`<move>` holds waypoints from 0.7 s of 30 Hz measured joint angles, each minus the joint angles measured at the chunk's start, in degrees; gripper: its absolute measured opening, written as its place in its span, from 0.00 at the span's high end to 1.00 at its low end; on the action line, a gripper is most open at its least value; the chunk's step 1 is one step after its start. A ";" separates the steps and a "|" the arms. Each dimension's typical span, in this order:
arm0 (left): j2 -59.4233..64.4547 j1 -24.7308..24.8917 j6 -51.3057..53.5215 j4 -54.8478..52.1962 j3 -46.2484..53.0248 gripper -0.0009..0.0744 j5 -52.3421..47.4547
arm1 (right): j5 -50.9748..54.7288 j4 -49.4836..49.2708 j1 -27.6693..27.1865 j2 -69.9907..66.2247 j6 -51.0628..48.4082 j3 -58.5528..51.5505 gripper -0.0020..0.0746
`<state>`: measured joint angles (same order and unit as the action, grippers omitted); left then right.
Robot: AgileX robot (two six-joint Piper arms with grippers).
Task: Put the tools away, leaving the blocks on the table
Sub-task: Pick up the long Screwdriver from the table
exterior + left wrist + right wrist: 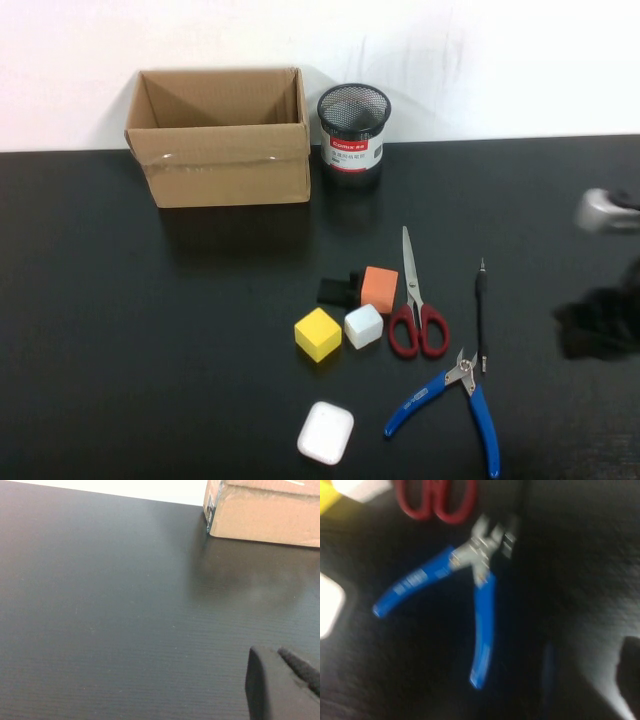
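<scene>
The right gripper (600, 300) sits at the table's (120, 330) 3 o'clock edge, blurry, so I can't tell if it's wide or narrow. The left gripper (280, 685) is parked out of the high view, closed. Nearest are the pliers (455, 400), at 7 o'clock from the screwdriver (481, 315), scissors (415, 300) beyond. Risk: their splayed handles could slip, or the scissors get bumped into the white block (363, 326).

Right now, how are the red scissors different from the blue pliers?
The scissors have red loop handles and long closed blades; the pliers have straight blue handles spread apart and a short metal nose. Both lie flat on the table, untouched. The right gripper is at the table's right edge, the left gripper out of the high view.
</scene>
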<state>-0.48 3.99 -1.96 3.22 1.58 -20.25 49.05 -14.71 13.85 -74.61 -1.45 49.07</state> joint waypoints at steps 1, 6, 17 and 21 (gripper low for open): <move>0.00 0.00 0.00 0.00 0.00 0.98 0.00 | -0.66 0.00 1.22 -1.71 0.69 1.28 0.68; 0.00 0.00 0.00 0.00 0.00 0.98 0.00 | -2.19 7.32 5.88 -11.88 11.47 10.75 0.59; 0.00 0.00 0.00 -0.10 0.00 0.98 0.00 | -1.94 14.15 6.89 -37.94 19.56 33.20 0.57; 0.00 0.00 0.00 -0.10 0.00 0.98 0.00 | 0.69 15.03 6.89 -44.80 19.98 38.50 0.61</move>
<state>-0.48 3.99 -1.96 3.12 1.58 -20.25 49.74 0.32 20.74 -119.40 18.53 87.58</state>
